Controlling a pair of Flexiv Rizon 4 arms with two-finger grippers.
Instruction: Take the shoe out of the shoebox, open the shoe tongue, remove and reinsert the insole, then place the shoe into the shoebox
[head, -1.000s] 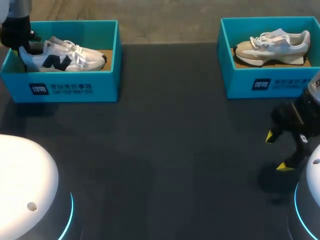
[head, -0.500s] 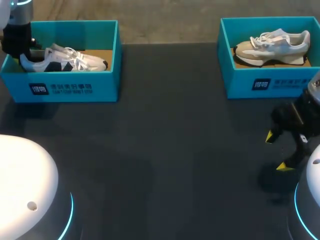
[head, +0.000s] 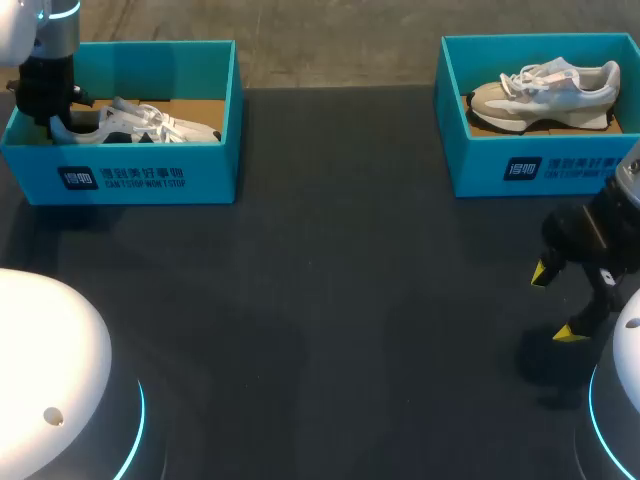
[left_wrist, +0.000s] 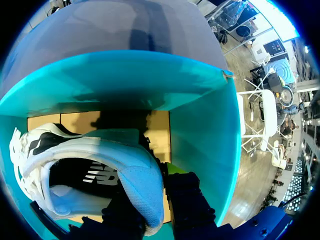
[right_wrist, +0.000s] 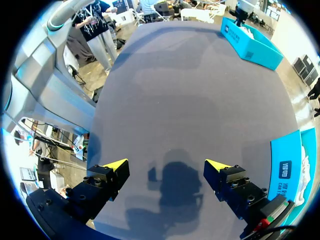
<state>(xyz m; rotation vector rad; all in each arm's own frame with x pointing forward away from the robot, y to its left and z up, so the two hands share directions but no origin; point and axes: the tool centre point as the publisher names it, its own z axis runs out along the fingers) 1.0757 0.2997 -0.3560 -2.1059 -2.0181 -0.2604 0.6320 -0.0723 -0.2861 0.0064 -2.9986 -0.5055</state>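
Observation:
A white sneaker with black side markings (head: 150, 125) lies low inside the left teal shoebox (head: 130, 175), toe pointing right. My left gripper (head: 48, 112) stands at the box's left end, shut on the sneaker's heel. In the left wrist view the sneaker (left_wrist: 100, 165) has its heel collar pinched by the gripper (left_wrist: 155, 190), one finger inside the shoe and one outside, over the box's cardboard floor and teal wall (left_wrist: 150, 80). My right gripper (head: 554, 302) hangs open over the table at the front right, nothing between its fingers (right_wrist: 166, 165).
A second teal shoebox (head: 530, 165) at the back right holds a beige and white sneaker (head: 545, 90); its wall (right_wrist: 287, 172) shows beside the right gripper. The dark table (head: 330, 300) stretches between the boxes.
My left arm has lowered the sneaker into the left box, so its side marking has sunk behind the front wall. The right arm has not moved.

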